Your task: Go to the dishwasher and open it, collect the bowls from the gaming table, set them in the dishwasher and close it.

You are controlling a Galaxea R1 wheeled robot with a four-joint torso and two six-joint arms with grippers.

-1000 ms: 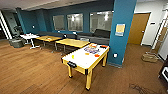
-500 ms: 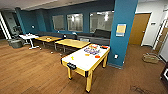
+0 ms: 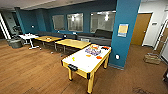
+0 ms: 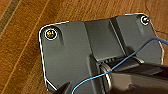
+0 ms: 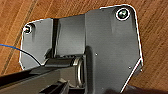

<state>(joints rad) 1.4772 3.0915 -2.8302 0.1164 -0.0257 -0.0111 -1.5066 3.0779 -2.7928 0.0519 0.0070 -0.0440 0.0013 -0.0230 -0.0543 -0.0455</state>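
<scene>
The gaming table [image 3: 82, 63] stands ahead in the head view, with a glossy white top, yellow-wood sides and a dark slot in its near end. Small orange bowls lie on its top: one [image 3: 99, 57] near the right edge and one [image 3: 106, 47] at the far corner. A small yellow piece [image 3: 73, 59] lies near the left edge. A bluish cluster [image 3: 93, 51] sits mid-table. The dishwasher is out of view. Both wrist views look down past dark robot parts at wooden floor.
A blue pillar [image 3: 123, 35] rises just right of the table. Yellow-topped tables [image 3: 72, 43] and a white table [image 3: 28, 36] stand behind on the left, before a dark sofa [image 3: 100, 35]. A box [image 3: 152, 59] sits on the floor at right. Wooden floor [image 3: 32, 72] spreads to the left.
The head view has crept slightly nearer the gaming table, which now looks a little larger. Nothing on it has moved.
</scene>
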